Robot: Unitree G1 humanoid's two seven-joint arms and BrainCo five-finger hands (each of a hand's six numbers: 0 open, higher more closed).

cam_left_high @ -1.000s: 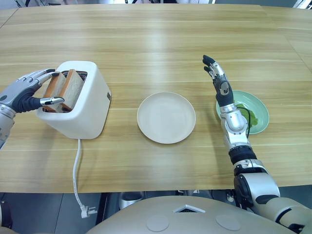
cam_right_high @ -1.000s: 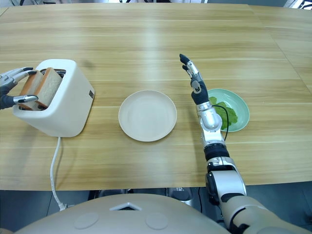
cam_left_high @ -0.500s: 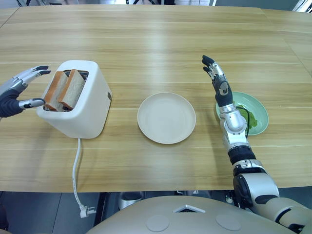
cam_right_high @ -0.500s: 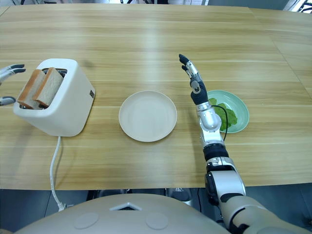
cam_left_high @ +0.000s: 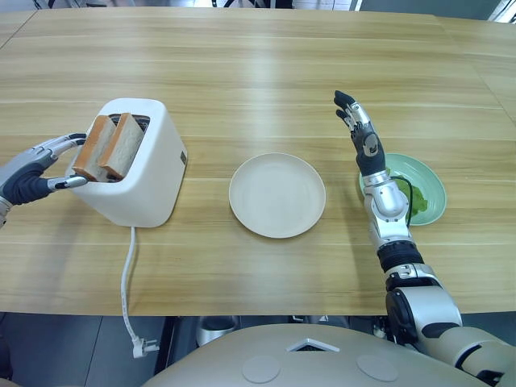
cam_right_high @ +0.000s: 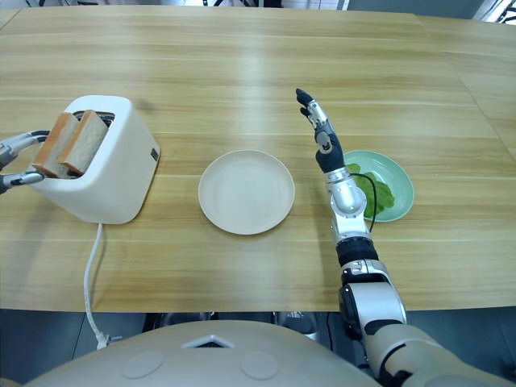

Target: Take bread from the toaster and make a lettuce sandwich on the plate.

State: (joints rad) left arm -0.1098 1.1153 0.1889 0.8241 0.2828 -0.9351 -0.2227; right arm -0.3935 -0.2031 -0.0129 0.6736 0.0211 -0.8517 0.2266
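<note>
we are looking down on a wooden table. at the left of the frame a white toaster is standing, with two bread slices sticking up side by side from its slots. the left hand is sitting at the far left edge, right against the outer slice; it is not gripping the slice, only next to it. a white cord is trailing from the toaster toward the lower edge. in the centre a pale round plate is lying bare. right of centre the right hand is standing raised and flat, stretched wide and holding nothing. just beside it, at the right, a green bowl is holding lettuce.
</note>
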